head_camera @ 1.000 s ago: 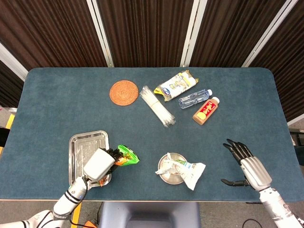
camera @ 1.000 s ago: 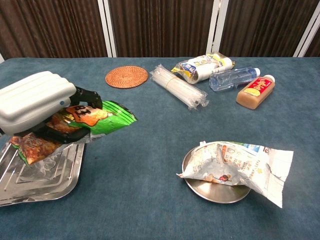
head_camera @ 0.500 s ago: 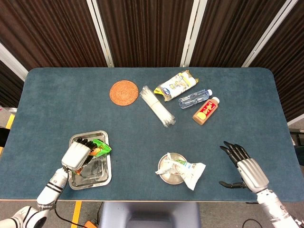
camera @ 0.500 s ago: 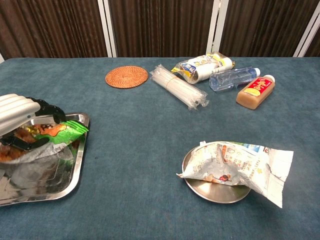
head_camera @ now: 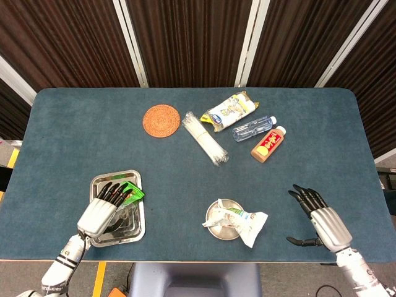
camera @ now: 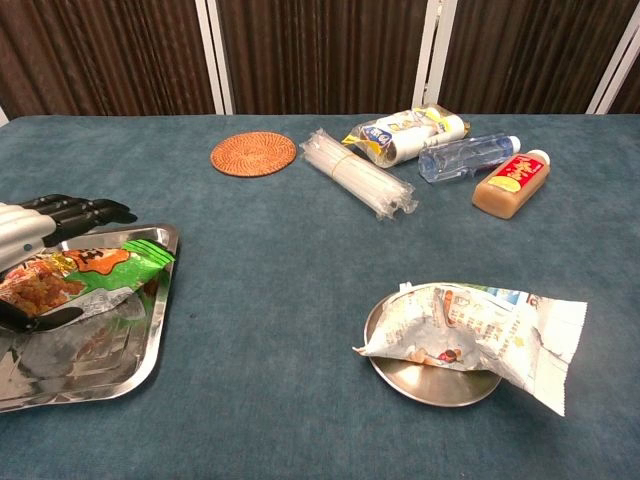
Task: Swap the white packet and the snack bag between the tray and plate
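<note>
Head view shows the tray (head_camera: 117,209) at seven o'clock holding the snack bag (head_camera: 131,192), and the plate (head_camera: 221,229) at six holding the white packet (head_camera: 242,221), so I judge the swap complete. My left hand (head_camera: 101,210) hovers over the bag, fingers spread, gripping nothing; my right hand (head_camera: 322,218) at four is open and empty.

Even, bright overhead lighting in both views; shadows on the desk (head_camera: 80,142) are short and soft. Specular glare marks the tray (camera: 150,330) and plate (camera: 430,385). Focus is sharp; slight softening toward the chest view's edges, possibly lens distortion.
</note>
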Tool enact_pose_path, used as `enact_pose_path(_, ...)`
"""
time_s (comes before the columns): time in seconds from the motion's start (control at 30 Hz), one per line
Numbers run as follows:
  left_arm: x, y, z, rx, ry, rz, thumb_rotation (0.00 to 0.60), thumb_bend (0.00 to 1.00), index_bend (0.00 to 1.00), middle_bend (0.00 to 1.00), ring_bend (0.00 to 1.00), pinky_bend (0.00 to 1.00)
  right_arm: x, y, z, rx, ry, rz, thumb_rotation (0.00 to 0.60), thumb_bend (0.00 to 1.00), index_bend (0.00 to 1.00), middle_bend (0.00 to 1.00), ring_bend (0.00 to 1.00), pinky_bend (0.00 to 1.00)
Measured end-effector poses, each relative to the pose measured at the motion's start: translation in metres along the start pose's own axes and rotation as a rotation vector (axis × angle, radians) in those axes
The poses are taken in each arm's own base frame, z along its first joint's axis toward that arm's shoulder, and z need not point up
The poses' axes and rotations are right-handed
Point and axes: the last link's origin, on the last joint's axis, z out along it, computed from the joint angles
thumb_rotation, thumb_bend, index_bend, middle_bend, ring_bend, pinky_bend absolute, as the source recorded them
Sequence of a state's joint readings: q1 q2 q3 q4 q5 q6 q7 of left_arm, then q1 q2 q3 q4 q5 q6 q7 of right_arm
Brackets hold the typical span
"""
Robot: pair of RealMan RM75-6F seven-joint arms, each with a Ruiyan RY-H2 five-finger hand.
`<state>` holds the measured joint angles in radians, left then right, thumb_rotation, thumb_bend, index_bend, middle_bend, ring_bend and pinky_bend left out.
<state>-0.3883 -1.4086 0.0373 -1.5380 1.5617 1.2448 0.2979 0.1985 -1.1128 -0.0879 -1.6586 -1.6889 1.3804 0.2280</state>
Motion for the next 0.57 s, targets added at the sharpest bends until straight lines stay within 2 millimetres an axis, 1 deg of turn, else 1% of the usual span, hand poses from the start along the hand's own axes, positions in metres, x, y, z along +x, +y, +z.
enact_pose_path(0.1,0.008,-0.002,-0.020,-0.003,0.064,0.002,0.600,0.36,0.00,0.00,0.00,0.00,0.001,0.000,-0.003,-0.012,0.004,-0.022,0.600,0.18,0.00,0.00,0.00,0.02)
enact_pose_path(0.2,0.016,-0.011,-0.051,0.035,0.133,0.000,0.600,0.38,0.00,0.00,0.00,0.00,0.004,0.002,-0.010,-0.044,0.030,-0.069,0.600,0.18,0.00,0.00,0.00,0.00)
enact_pose_path(0.27,0.021,-0.018,-0.076,0.077,0.182,-0.009,0.600,0.38,0.00,0.00,0.00,0.00,0.007,0.003,-0.018,-0.075,0.064,-0.112,0.600,0.18,0.00,0.00,0.00,0.00)
enact_pose_path(0.33,0.023,-0.028,-0.103,0.133,0.217,-0.022,0.600,0.39,0.00,0.00,0.00,0.00,0.010,0.002,-0.026,-0.101,0.099,-0.148,0.600,0.18,0.00,0.00,0.00,0.00)
enact_pose_path(0.4,0.021,-0.038,-0.120,0.180,0.226,-0.027,0.600,0.40,0.00,0.00,0.00,0.00,0.013,0.001,-0.034,-0.127,0.144,-0.188,0.600,0.18,0.00,0.00,0.00,0.00)
enact_pose_path(0.43,0.020,-0.044,-0.127,0.199,0.221,-0.021,0.600,0.41,0.00,0.00,0.00,0.00,0.013,0.000,-0.038,-0.139,0.161,-0.203,0.600,0.18,0.00,0.00,0.00,0.00)
enact_pose_path(0.47,0.019,-0.048,-0.129,0.208,0.212,-0.016,0.600,0.41,0.00,0.00,0.00,0.00,0.013,0.000,-0.042,-0.155,0.178,-0.219,0.600,0.18,0.00,0.00,0.00,0.00)
enact_pose_path(0.57,0.016,-0.055,-0.127,0.220,0.170,-0.024,0.600,0.41,0.00,0.00,0.00,0.00,0.012,0.000,-0.048,-0.182,0.199,-0.224,0.600,0.18,0.00,0.00,0.00,0.00)
